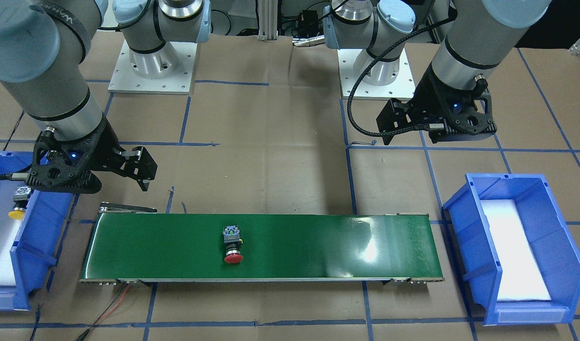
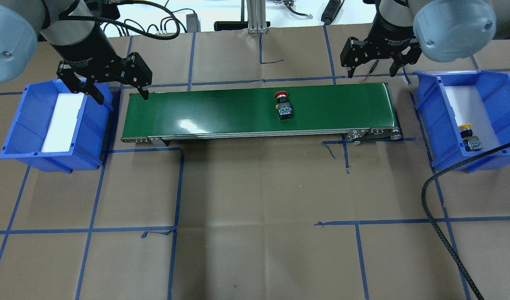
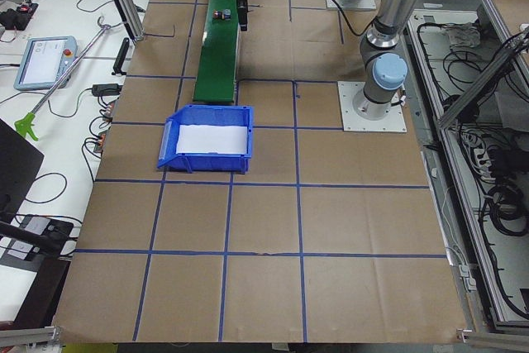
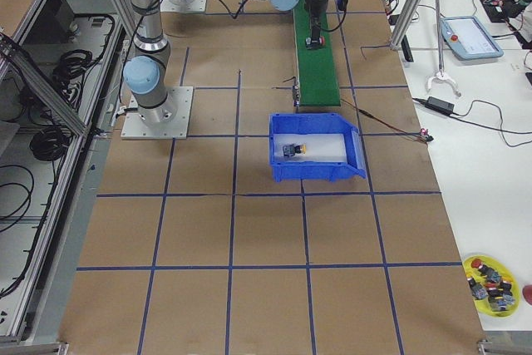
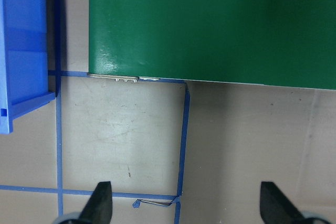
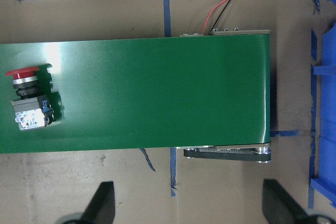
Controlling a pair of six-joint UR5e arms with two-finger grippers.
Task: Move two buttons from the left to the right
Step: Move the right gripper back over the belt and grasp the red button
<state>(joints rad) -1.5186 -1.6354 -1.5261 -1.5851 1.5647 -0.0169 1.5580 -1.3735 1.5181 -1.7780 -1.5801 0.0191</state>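
Finds the red button (image 2: 283,105) on its side just right of the belt's (image 2: 221,112) middle, the yellow button (image 2: 469,135) already in the right bin (image 2: 429,108). Keeps left gripper (image 2: 122,96) and right gripper (image 2: 372,71) spread apart, empty, above the belt's ends. Probably light, rigid, apt to roll: best pinched across the grey block's (image 2: 285,112) flat sides, not the slick cap (image 2: 281,94).

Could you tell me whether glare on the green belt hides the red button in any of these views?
No. Front-facing view: the bright patch on the belt lies well away from the red button, which looks sharp. Overhead view: the glare sits near the belt's left end, far from the button. Right wrist view: a sheen beside the cap, yet cap and body read clearly.
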